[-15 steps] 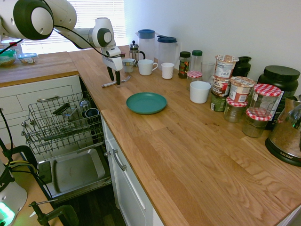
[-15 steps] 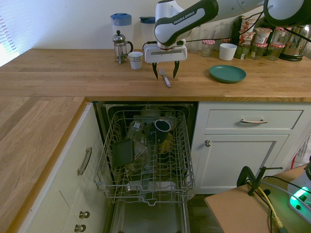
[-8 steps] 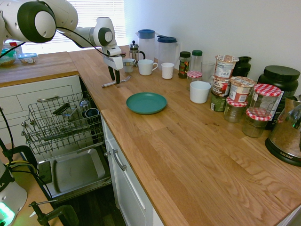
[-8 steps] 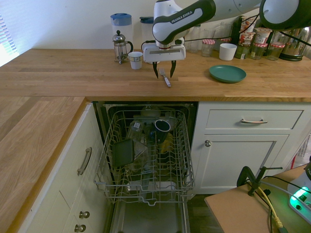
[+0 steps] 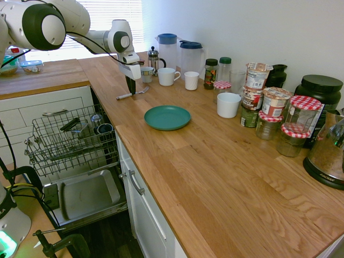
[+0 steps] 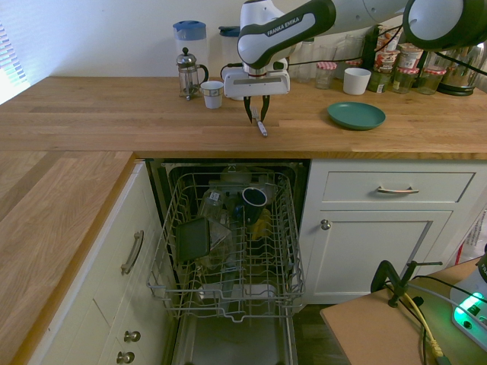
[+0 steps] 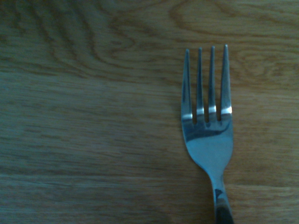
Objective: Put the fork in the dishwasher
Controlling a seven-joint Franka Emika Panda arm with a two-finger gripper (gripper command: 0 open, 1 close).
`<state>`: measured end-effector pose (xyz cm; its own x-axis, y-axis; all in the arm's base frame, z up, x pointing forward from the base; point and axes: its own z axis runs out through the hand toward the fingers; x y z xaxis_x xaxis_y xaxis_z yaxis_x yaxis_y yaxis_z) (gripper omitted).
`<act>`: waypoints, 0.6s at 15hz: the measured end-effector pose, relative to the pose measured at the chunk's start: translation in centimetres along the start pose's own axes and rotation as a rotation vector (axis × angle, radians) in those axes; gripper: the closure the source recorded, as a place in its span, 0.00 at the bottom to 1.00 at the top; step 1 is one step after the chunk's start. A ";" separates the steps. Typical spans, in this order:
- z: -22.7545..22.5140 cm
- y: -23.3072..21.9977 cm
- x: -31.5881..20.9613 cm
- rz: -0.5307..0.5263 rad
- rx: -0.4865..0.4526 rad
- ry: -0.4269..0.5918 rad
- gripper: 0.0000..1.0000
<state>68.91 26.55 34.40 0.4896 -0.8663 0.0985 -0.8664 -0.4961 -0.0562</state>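
The dishwasher [image 6: 221, 292] is standing open with its rack [image 5: 75, 141] pulled out, below the bench [image 6: 91, 114]. Relative to this dishwasher, the fork [image 6: 262, 128] is lying on the bench above, behind the front edge. The hand [image 6: 258, 119] is straddling the fork, its fingers standing apart with a narrow gap; no grip is showing.

Risks, as judged: crowded dishes in the rack could be deflecting the fork at release; wide wires could be letting it slip through; a low, thin handle could be escaping the closing fingers if they are pinching too high.

The second exterior view is showing the gap between the fingers, which the first is hiding by overlapping them. The wrist view is showing four tines flat against the wood, too fine to count in either exterior view.
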 end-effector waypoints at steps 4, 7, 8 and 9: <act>0.3 0.1 0.7 0.008 -0.002 -0.015 1.00; 0.1 0.1 1.3 0.014 0.005 -0.014 1.00; -0.3 0.1 1.5 0.017 0.014 -0.010 1.00; -1.2 0.1 1.6 0.017 0.029 -0.006 1.00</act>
<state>69.51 25.16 35.72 0.4754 -0.8750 0.0911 -0.8716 -0.4825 -0.0862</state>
